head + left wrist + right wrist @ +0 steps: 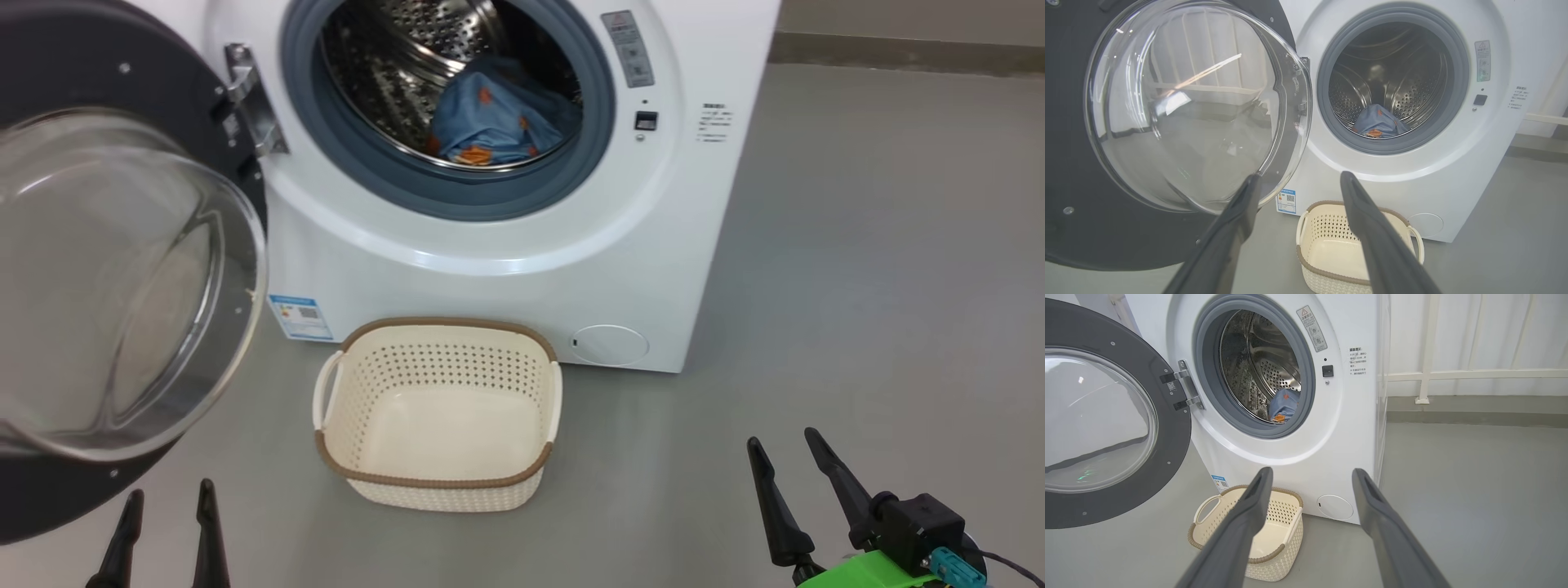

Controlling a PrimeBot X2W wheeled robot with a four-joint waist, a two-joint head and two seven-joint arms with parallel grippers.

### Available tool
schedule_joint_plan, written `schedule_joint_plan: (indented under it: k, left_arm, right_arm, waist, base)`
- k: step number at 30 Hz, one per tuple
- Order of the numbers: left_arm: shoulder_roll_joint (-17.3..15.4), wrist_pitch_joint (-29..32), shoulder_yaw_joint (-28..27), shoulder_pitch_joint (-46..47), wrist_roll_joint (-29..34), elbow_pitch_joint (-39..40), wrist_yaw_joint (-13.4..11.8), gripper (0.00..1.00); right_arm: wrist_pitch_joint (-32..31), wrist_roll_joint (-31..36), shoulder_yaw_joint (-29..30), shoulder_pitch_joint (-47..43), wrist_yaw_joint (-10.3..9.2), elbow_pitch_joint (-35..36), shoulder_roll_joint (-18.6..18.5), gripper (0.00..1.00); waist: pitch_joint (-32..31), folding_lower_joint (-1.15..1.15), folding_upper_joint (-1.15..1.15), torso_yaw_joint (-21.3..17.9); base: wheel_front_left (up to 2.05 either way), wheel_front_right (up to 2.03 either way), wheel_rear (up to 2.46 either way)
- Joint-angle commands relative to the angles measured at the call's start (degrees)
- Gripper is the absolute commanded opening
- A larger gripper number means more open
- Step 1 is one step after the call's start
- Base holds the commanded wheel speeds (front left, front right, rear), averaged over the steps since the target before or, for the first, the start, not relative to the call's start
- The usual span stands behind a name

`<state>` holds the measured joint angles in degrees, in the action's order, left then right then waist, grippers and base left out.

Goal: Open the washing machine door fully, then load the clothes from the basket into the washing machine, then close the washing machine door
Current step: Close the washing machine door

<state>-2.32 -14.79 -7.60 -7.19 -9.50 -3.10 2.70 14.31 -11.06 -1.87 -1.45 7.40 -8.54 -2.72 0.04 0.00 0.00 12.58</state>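
Inside the washing machine, the clothes

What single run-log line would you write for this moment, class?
washing machine door: wide open | clothes: inside drum | basket: empty | left gripper: open, empty | right gripper: open, empty | remaining: close door

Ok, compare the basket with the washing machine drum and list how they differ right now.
The basket is empty; the washing machine drum holds the blue clothes. The basket is cream plastic with a brown rim; the drum is shiny steel. The basket stands on the floor with its opening upward; the drum opens forward, ringed by a grey gasket. Both have perforated walls.
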Motion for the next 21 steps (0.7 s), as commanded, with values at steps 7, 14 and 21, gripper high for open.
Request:
schedule_joint_plan:
  k: [7, 14, 21]
  left_arm:
    - [-0.6, -0.2, -1.4, 1.2, -1.0, 1.5, -1.2, 1.00]
    - [-0.6, -0.2, -1.5, 1.1, -1.3, 1.5, -1.7, 1.00]
    - [-0.6, -0.2, -1.5, 1.1, -1.7, 1.5, -2.0, 1.00]
  right_arm:
    - [0.6, 0.4, -1.6, 1.8, 0.09, 1.1, -0.2, 1.00]
    - [0.5, 0.5, -1.8, 2.2, 0.09, 0.8, -0.2, 1.00]
    - [0.5, 0.7, -1.8, 2.4, 0.09, 0.7, -0.2, 1.00]
  waist:
    - [0.4, 0.00, 0.00, 5.3]
    - [0.4, 0.00, 0.00, 8.5]
    - [0.7, 0.00, 0.00, 10.8]
  base:
    - [0.00, 0.00, 0.00]
    - [0.00, 0.00, 0.00]
    - [0.00, 0.00, 0.00]
